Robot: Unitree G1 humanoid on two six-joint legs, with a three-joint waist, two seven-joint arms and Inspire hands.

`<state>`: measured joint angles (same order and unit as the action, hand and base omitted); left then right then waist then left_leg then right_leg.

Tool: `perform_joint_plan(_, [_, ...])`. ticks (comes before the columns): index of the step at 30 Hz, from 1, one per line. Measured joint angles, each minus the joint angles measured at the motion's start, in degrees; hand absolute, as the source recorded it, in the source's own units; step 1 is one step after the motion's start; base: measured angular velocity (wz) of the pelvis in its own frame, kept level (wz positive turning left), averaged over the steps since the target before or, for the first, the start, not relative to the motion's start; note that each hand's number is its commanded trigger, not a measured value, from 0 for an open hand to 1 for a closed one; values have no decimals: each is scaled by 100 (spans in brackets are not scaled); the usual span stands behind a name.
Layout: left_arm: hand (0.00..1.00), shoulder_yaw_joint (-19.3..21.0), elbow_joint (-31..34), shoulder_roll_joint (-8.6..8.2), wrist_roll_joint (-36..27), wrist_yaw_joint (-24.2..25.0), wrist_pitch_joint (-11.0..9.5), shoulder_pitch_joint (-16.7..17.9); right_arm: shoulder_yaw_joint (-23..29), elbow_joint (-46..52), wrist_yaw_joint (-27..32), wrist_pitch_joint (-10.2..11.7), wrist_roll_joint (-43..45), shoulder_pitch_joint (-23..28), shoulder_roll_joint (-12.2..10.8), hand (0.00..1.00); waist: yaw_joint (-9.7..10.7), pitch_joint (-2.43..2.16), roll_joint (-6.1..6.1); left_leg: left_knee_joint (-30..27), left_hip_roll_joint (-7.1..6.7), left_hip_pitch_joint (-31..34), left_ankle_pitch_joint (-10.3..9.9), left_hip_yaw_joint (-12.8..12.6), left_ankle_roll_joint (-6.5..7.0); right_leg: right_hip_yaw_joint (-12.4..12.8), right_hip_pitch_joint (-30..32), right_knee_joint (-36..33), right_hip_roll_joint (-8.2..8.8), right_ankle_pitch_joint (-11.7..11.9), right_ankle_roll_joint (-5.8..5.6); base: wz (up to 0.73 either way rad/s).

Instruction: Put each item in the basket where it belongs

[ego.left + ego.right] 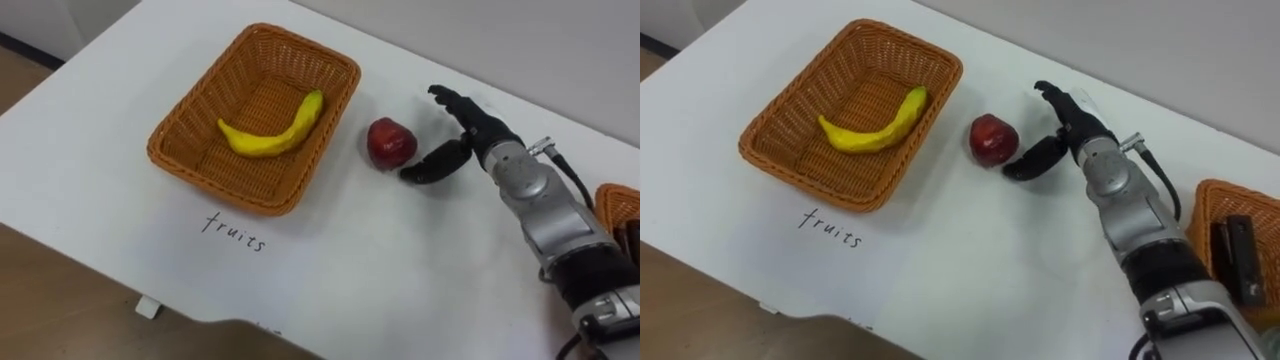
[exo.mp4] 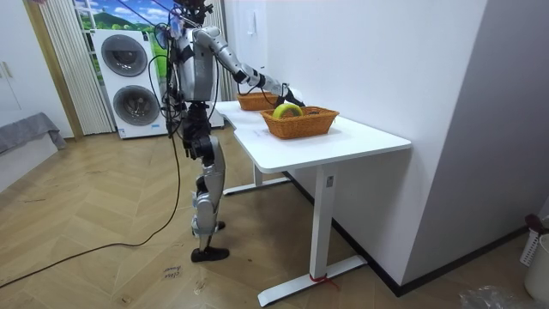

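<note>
A red apple [image 1: 390, 142] sits on the white table just right of the wicker fruit basket [image 1: 185, 145], which holds a yellow banana [image 1: 275, 130]. My right hand [image 1: 470, 130] is open right beside the apple, thumb low near its right side and fingers spread above; nothing is gripped. In the right eye view the apple [image 1: 990, 138] lies between the basket [image 1: 775, 130] and the hand [image 1: 1070, 125]. A second wicker basket [image 1: 1205, 215] at the right edge holds a dark office item [image 1: 1240, 255]. The room view has the robot standing at the table, right arm [image 2: 257, 77] stretched over it.
The word "fruits" [image 1: 235, 232] is written on the table [image 1: 400, 270] in front of the fruit basket. A wall runs along the table's far edge. The room view has wooden floor and stacked washing machines [image 2: 130, 81] behind the robot.
</note>
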<state>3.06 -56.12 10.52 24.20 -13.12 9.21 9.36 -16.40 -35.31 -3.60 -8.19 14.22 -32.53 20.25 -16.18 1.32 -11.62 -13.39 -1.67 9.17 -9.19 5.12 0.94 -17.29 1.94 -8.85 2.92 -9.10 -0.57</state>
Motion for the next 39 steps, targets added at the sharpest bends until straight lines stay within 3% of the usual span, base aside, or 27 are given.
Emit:
perform_joint_plan(9, [0, -5, -126, 53, -229, 11, -101, 4, -383, 283, -225, 63, 212, 0, 6, 0, -99, 17, 16, 76, 7, -165, -1, -6, 0, -3, -129, 14, -4, 0, 0, 0])
perform_joint_plan(21, [0, -118, -123, 213, -221, 5, -103, -6, -747, 673, -493, 57, 472, -4, 202, 0, -140, 13, -2, 115, 6, -174, -1, 2, 0, -16, -127, 15, -5, 0, 0, 0])
perform_joint_plan(30, [0, -114, -89, 310, -217, 19, -127, -12, -779, 763, -630, 57, 484, -4, 215, 0, -139, 10, -171, 144, 7, -185, -1, 32, 1, -96, -135, 24, -7, 0, 0, 0])
perform_joint_plan(39, [0, -103, 30, 373, -215, 18, -127, -9, -996, 771, -942, 4, 488, -5, 352, 0, -187, 34, -148, 130, 10, -199, -1, 38, 0, -143, -164, 26, -8, 0, 0, 1])
